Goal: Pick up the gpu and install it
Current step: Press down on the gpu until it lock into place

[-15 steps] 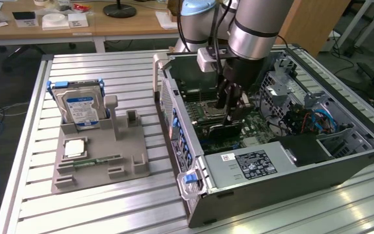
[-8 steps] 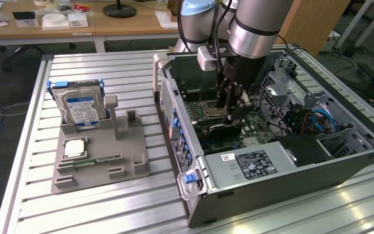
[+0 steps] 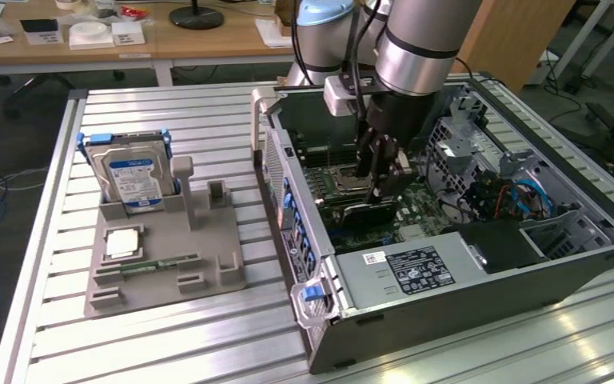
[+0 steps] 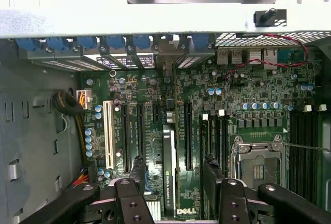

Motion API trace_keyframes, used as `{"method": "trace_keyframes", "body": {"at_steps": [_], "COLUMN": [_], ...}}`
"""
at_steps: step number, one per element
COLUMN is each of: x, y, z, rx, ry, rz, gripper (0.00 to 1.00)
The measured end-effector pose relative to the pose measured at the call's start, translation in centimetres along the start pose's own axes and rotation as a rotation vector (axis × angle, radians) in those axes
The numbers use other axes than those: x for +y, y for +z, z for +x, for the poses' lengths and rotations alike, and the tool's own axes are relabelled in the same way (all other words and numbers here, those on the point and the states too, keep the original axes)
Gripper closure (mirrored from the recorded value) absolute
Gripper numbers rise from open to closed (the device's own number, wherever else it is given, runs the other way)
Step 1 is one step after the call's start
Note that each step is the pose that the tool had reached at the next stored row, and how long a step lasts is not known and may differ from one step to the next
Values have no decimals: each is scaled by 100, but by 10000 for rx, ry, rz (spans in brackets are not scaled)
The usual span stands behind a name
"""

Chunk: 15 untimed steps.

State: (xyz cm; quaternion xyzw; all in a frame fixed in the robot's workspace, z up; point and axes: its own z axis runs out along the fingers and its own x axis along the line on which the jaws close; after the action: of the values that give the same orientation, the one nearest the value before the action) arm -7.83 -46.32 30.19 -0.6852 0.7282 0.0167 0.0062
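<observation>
Card: the gpu (image 4: 169,172) stands on edge in a slot of the motherboard (image 4: 243,105), its black face with a small green logo showing in the wrist view; in the exterior view it sits low in the open computer case (image 3: 595,248), just under the arm's tool.
Pincer: the gripper (image 4: 173,169) is spread wide, one finger on each side of the card, neither finger visibly pressing it; nothing is held.
Stage: judging by the card's upright stance in line with the slot, the insertion looks done or nearly so, and the fingers look let go.
Seating check: the card's bracket end should meet the rear opening by the blue clips (image 4: 77,43); whether the edge is fully down cannot be told from here.
Care: any push should go straight down along the slot, evenly along the card's length, so it does not tilt toward the neighbouring black slots (image 4: 138,136).
Clearance: the fingers stand close to the empty processor socket (image 4: 257,167); a straight vertical path keeps them off it.
Bystanders: the hard drive (image 3: 131,172) stands in its grey holder (image 3: 163,256) on the table, well apart from the case.
</observation>
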Motion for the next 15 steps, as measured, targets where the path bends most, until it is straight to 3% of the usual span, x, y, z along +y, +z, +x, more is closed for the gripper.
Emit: {"method": "trace_keyframes", "body": {"at_steps": [3,7,9,13,15], "x": [0,0,0,0,0], "y": [0,0,0,0,0], "z": [0,0,0,0,0], "rx": [0,0,0,0,0], "ry": [-1,-1,-1,-1,0], "rz": [0,0,0,0,0], "gripper": [44,62,62,86,89]}}
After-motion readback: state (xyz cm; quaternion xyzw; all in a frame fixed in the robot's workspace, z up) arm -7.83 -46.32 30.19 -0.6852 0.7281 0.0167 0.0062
